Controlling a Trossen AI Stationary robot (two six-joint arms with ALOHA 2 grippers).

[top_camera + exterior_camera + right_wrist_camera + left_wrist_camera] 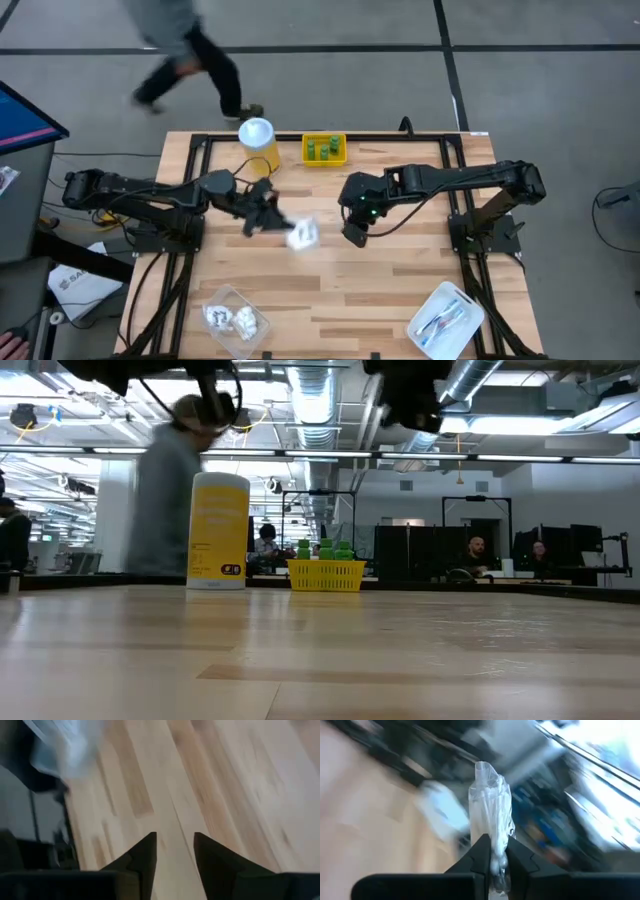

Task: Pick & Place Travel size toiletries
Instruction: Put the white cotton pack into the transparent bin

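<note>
My left gripper is above the middle of the table, shut on a crinkled white packet that sticks out past its fingertips toward the right arm. My right gripper hangs open just to the right of the packet and touches nothing; its wrist view shows bare wood between the fingers. Green pieces sit in the small yellow tray at the far edge. More white packets lie in a clear container near the front left. Brush-like sticks lie in a clear container at the front right. My left gripper pinches the near end of the white packet between its two fingers. The rest of the packet stands out beyond the fingertips. The low view shows nothing of it on the tabletop, so it is lifted clear.
A tall yellow jar with a white lid stands at the far edge beside the yellow tray. A person walks past beyond the far edge. Bare wood lies between the two clear containers at the front.
</note>
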